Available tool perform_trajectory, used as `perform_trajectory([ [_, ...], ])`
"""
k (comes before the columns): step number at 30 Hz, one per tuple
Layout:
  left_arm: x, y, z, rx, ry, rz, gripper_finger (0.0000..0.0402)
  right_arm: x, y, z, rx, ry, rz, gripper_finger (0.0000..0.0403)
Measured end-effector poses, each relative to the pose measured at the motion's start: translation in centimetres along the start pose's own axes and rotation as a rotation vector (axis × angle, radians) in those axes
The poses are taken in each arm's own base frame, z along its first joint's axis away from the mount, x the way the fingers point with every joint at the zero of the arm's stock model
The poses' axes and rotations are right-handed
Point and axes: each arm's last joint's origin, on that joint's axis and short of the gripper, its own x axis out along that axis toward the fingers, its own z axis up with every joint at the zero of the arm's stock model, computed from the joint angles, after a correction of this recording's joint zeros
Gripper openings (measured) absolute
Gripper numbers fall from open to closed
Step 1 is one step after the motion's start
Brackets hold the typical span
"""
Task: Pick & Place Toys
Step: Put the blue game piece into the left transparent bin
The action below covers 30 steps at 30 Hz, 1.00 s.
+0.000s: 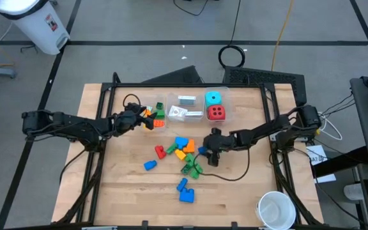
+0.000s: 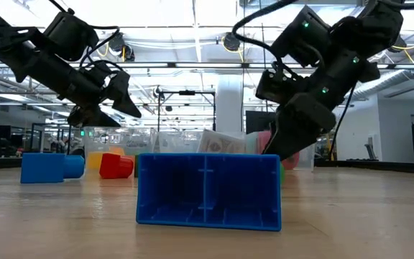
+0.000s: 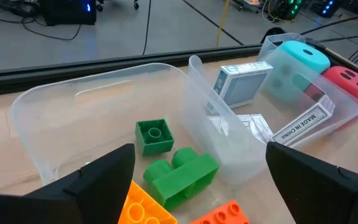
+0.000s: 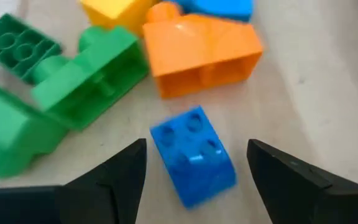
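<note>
My left gripper point(image 1: 137, 119) hangs open over the left clear bin point(image 3: 55, 112), where green bricks point(image 3: 179, 174) and orange bricks point(image 3: 145, 205) lie on the bin's floor. My right gripper point(image 1: 206, 151) is open and tilted down at the loose pile in the table's middle. In the right wrist view its fingers point(image 4: 104, 180) stand on either side of a small blue brick point(image 4: 191, 162) that rests on the wood, studs up; a gap shows on both sides. An orange brick point(image 4: 204, 53) and green bricks point(image 4: 86, 68) lie just beyond it.
The middle bin holds white and teal cards point(image 1: 185, 108); the right bin holds a cyan die point(image 1: 213, 99) and a red die point(image 1: 216, 113). Loose red point(image 1: 160, 152) and blue point(image 1: 150, 165) point(image 1: 185, 191) bricks lie nearer the front. A white cup point(image 1: 276, 209) stands at the near right corner.
</note>
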Motion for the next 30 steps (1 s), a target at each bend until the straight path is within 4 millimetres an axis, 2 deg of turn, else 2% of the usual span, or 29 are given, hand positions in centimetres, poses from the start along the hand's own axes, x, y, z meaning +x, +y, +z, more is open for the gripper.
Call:
perform_trajectory([
  [4, 0.0, 0.0, 0.0, 0.002, 0.000, 0.000, 0.0367, -0.3, 0.2, 0.3, -0.082, -0.016, 0.045, 0.0251],
  [10, 0.0, 0.0, 0.0, 0.000, 0.002, -0.002, 0.0367, 0.0, 0.1, -0.3, -0.144, 0.043, 0.071, 0.0250],
  [14, 0.0, -0.1, 0.0, -0.001, 0.014, -0.020, 0.0367, 0.0, -0.1, -0.7, -0.158, 0.071, 0.067, 0.0231],
  [20, -0.1, -0.2, -0.1, 0.002, 0.017, -0.028, 0.0367, 0.1, -0.3, -1.1, -0.175, 0.077, 0.068, 0.0177],
  [24, -0.1, -0.3, -0.2, -0.003, 0.025, -0.042, 0.0367, 0.0, -0.3, -1.0, -0.182, 0.078, 0.072, 0.0125],
  [27, -0.1, -0.5, -0.2, -0.021, 0.054, -0.111, 0.0367, -0.7, -0.4, -0.8, -0.187, 0.084, 0.062, 0.0076],
  [30, -0.2, -1.1, 0.1, 0.000, 0.060, -0.230, 0.0367, -2.2, -0.4, 0.2, -0.201, 0.044, 0.064, 0.0030],
])
